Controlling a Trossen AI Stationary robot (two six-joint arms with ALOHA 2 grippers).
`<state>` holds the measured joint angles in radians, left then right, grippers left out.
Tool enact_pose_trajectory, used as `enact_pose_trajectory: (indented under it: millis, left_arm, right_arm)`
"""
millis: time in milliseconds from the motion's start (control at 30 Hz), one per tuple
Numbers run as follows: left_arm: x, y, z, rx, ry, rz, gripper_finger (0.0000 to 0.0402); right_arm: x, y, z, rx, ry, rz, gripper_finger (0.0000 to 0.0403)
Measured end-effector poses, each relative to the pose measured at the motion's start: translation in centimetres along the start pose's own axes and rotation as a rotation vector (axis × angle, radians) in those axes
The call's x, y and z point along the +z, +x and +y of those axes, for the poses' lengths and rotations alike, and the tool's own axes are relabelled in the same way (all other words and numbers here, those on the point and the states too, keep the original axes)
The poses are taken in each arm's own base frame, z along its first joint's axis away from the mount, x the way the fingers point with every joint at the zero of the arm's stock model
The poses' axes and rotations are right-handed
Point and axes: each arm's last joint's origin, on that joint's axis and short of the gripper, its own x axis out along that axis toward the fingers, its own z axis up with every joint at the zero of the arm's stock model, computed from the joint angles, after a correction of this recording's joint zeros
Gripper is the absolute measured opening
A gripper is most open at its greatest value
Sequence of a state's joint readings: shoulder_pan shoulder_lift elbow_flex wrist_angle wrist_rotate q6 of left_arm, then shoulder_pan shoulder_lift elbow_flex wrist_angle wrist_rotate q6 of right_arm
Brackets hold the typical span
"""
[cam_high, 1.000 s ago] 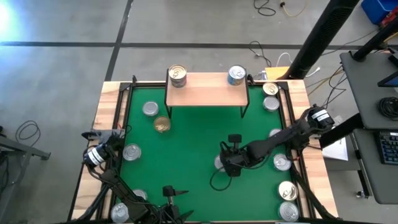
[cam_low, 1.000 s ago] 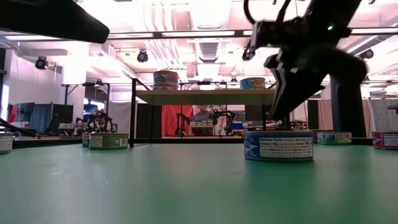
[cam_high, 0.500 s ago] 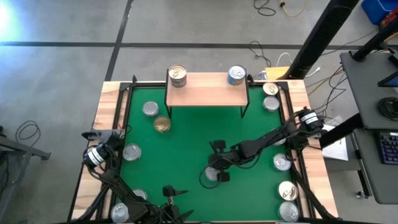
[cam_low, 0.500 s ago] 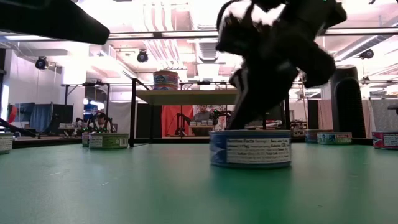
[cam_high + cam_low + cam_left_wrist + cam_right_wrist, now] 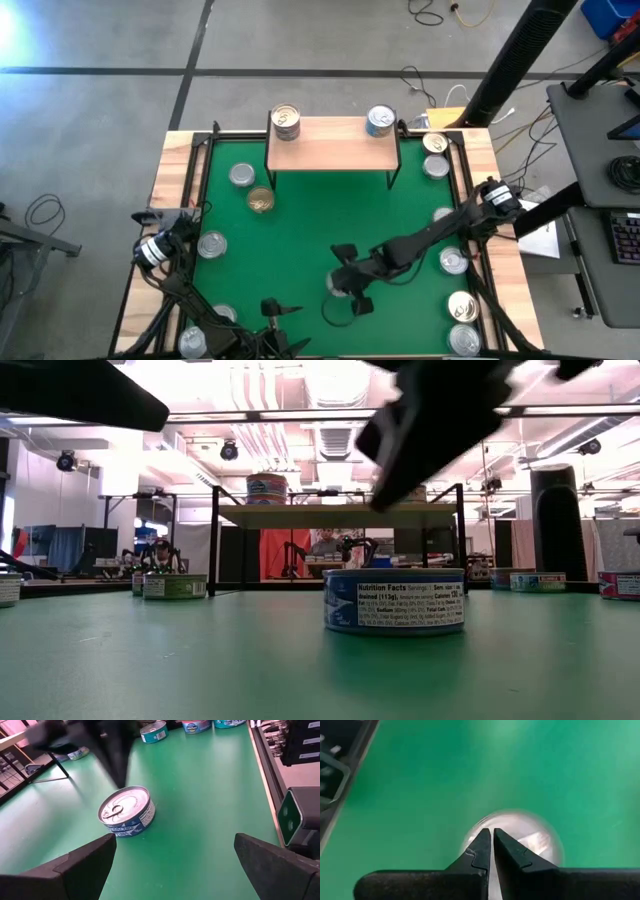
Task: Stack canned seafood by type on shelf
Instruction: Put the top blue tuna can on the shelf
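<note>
The right claw (image 5: 491,840) is pinched fully together, holding nothing, poised just above a blue-sided tin (image 5: 340,284) in front of the shelf (image 5: 332,144). That tin sits upright, pull-tab lid (image 5: 123,805) facing up. The left claw (image 5: 172,865) gapes wide, empty, near this tin. Three tins stand on the shelf, two stacked at the left end and one at the right. About ten more lie on the green desk (image 5: 300,225).

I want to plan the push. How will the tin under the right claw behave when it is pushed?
The tin stands flat on its base and is low and wide, so it will probably slide on the green mat, not tip or roll. Its metal wall looks stiff. The shut right claw may slip on its shiny top.
</note>
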<state>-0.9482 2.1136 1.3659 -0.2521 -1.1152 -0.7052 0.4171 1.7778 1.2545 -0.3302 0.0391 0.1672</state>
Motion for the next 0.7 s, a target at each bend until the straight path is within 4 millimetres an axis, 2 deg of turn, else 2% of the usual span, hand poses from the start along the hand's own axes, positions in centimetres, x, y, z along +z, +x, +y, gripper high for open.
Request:
enact_pose_trajectory:
  millis: [200, 433, 600, 700]
  left_arm:
    - [0.0, 0.0, 0.0, 0.002, 0.003, 0.001, 0.0391]
    - [0.0, 0.0, 0.0, 0.001, 0.007, 0.001, 0.0391]
    - [-0.2, 0.0, -0.1, -0.052, 0.022, 0.049, 0.0391]
    - [-0.6, 0.2, -0.1, -0.146, 0.062, 0.159, 0.0391]
  right_arm:
    - [-1.5, 0.7, 2.9, 0.057, -0.047, 0.056, 0.0013]
    - [-2.0, 2.2, 4.3, 0.076, 0.007, 0.027, 0.0013]
    - [-3.6, 3.0, 4.3, 0.033, 0.016, 0.161, 0.0013]
    - [-4.4, 2.9, 3.5, -0.089, 0.032, 0.223, 0.0013]
